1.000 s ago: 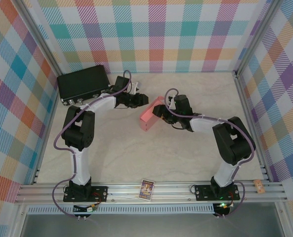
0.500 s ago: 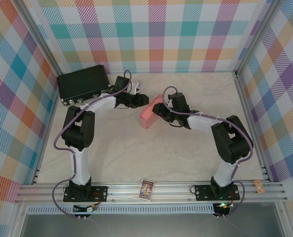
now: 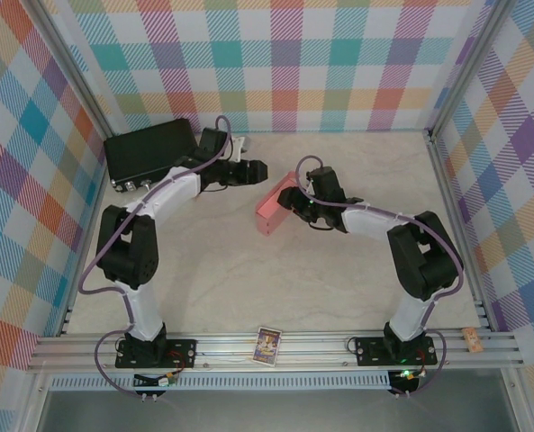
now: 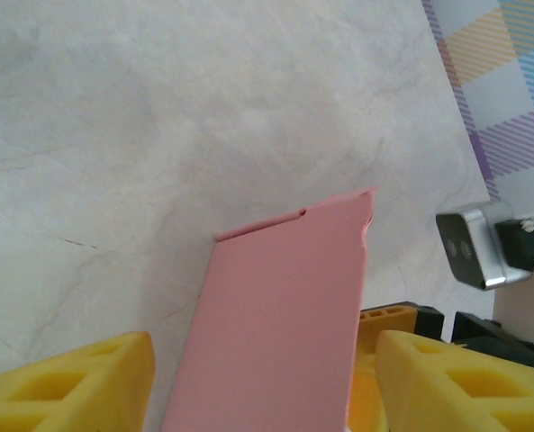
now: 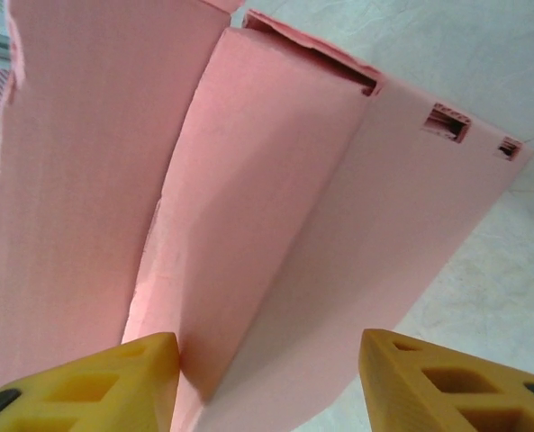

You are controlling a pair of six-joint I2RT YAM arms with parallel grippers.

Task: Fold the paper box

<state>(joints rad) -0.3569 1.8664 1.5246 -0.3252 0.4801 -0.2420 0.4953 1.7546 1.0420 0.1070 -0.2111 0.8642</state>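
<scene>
— On the tabletop (image 3: 248, 288), near the middle: which item is entered first?

— Item 1, box (image 3: 274, 207). Salmon-pink card, lying with its long axis on the diagonal, well apart from the walls. From the right wrist, the box (image 5: 276, 225) is seen close up. Its panels are bent up along the creases and there are two small slots near one edge.

— Item 2?

— Item 2, right tool (image 3: 294, 200), against the box's right side. From its own wrist, the tool (image 5: 267, 378) has one yellow finger (image 5: 447, 378) on each side of the pink panels. Whether the fingers clamp the card or merely straddle it cannot be told.

— Item 3?

— Item 3, left tool (image 3: 259, 168), off the box's far end, near it but apart. From the left wrist, the tool (image 4: 265, 387) is released, its fingers (image 4: 68, 387) spread wide. A flat face of the box (image 4: 276, 315) shows between them.

— Sundries?

— Item 4, black case (image 3: 149, 151), far-left corner of the tabletop. Item 5, card (image 3: 267, 345), on the rail (image 3: 357, 346) between the arm bases.
</scene>
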